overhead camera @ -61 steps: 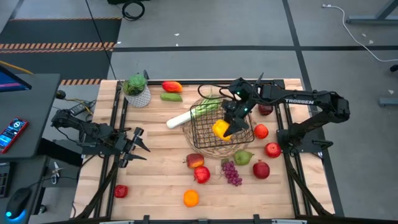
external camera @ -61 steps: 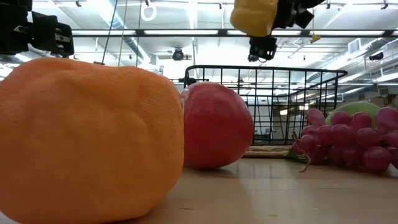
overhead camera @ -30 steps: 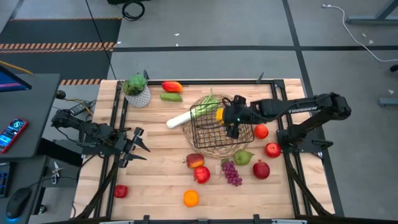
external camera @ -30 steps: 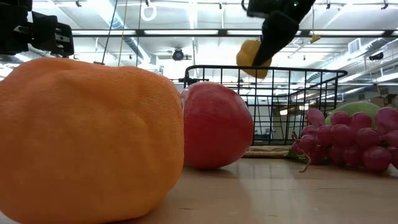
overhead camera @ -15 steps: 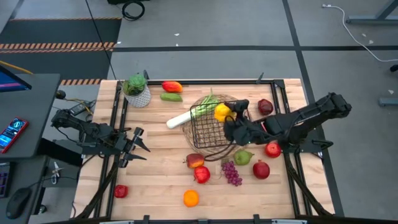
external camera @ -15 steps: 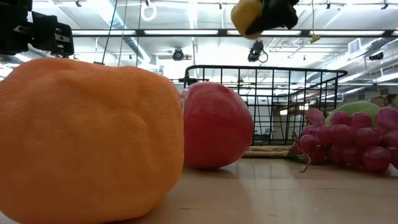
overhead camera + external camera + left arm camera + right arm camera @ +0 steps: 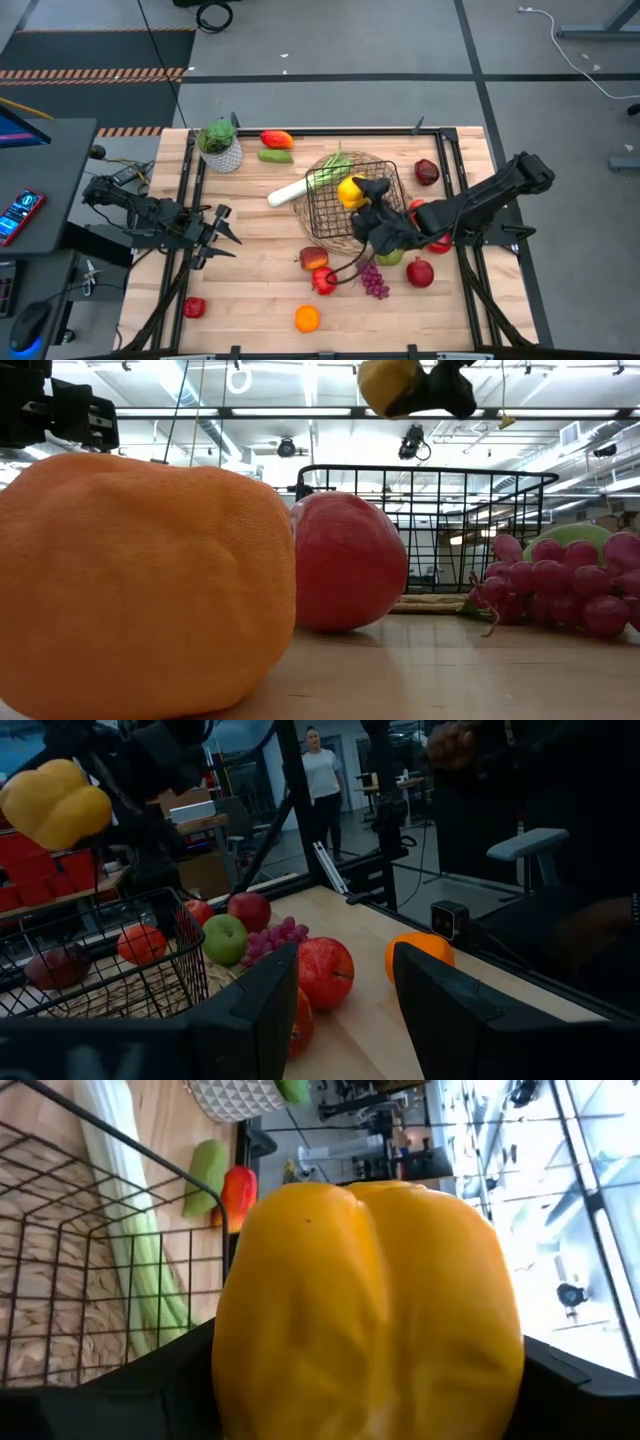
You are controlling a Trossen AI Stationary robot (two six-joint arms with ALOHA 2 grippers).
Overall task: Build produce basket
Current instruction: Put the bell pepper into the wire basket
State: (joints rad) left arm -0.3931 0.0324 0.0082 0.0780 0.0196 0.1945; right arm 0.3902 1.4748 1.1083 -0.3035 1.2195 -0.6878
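The black wire basket [image 7: 345, 212] stands on a round woven mat at mid-table, with the white-and-green leek [image 7: 300, 186] sticking out over its far-left rim. My right gripper [image 7: 362, 203] reaches in from the table's right, shut on a yellow pepper [image 7: 350, 192] above the basket [image 7: 430, 520]. The pepper also shows in the low view [image 7: 388, 384], the left wrist view [image 7: 55, 802] and the right wrist view [image 7: 370, 1310]. My left gripper [image 7: 222, 226] waits open at the table's left edge, nothing between its fingers [image 7: 255, 1020]. My right gripper pinches the yellow pepper between its two fingers [image 7: 130, 1390], one on each of its opposite flanks [image 7: 235, 1355]. The fingers come roughly level, slanting from the table's near right. The pepper is lifted clear, above the basket's rim.
Loose produce lies around the basket: red apples [image 7: 324, 280] [image 7: 419, 272] [image 7: 427, 172], purple grapes [image 7: 373, 278], an orange [image 7: 307, 318], a small apple [image 7: 194, 307], a green piece [image 7: 275, 156] and a red-yellow one [image 7: 276, 139]. A potted plant [image 7: 219, 143] stands far left. A person [image 7: 322, 775] stands beyond the table.
My right arm has swung toward the table's near edge and its wrist has rolled, keeping hold of the yellow pepper. The pepper has shifted from close over the basket's far part to above its middle.
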